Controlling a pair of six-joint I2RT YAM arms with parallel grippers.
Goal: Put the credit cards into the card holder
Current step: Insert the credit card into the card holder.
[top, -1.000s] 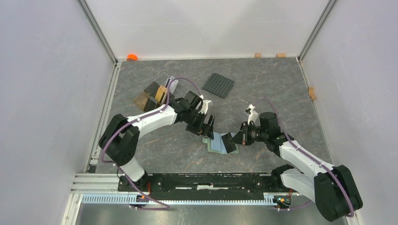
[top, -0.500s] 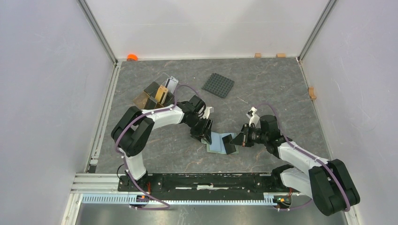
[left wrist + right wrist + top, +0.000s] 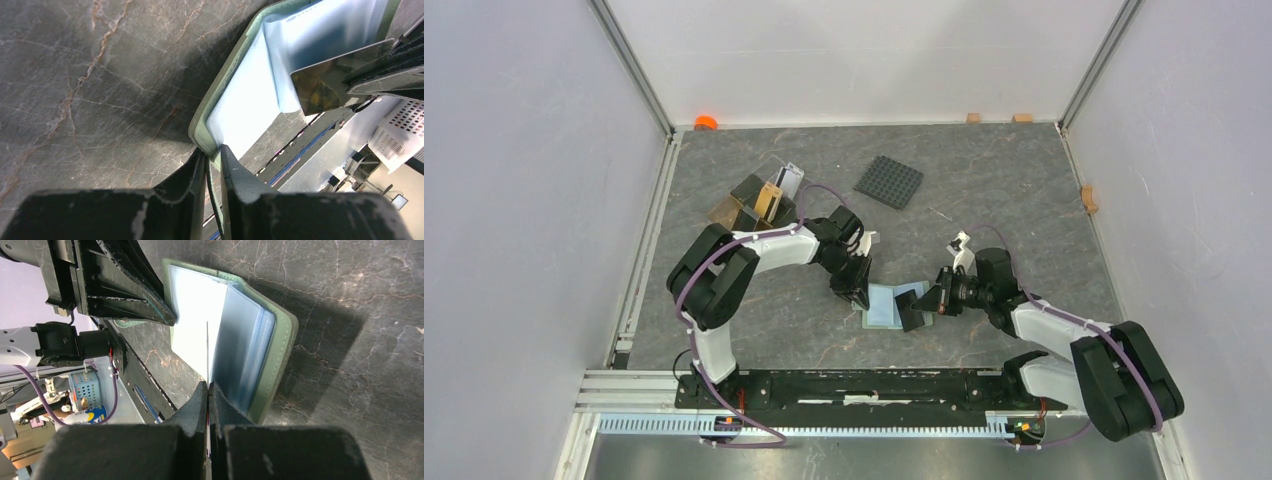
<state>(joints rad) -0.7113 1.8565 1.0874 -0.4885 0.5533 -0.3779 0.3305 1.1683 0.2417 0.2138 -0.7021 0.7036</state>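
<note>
The card holder [image 3: 886,306] lies open on the table, sage-green outside [image 3: 280,350] and light blue inside [image 3: 250,95]. My left gripper [image 3: 856,290] is shut on its left green edge, the cover pinched between the fingers [image 3: 212,156]. My right gripper [image 3: 927,300] is shut on a dark credit card [image 3: 911,310]. In the right wrist view that card [image 3: 207,352] stands edge-on over the holder's blue pockets [image 3: 240,355]. In the left wrist view it shows as a glossy dark card [image 3: 327,77] at a pocket's mouth. More credit cards [image 3: 771,198] stand in the brown tray.
The brown open tray [image 3: 729,212] sits at the back left. A black studded plate [image 3: 889,182] lies behind the grippers. An orange object [image 3: 706,122] and small wooden blocks [image 3: 973,118] line the back wall, and another block [image 3: 1088,197] sits by the right wall.
My left gripper came down to the holder's left edge and closed on it. The right gripper dipped slightly with the dark card over the holder.
</note>
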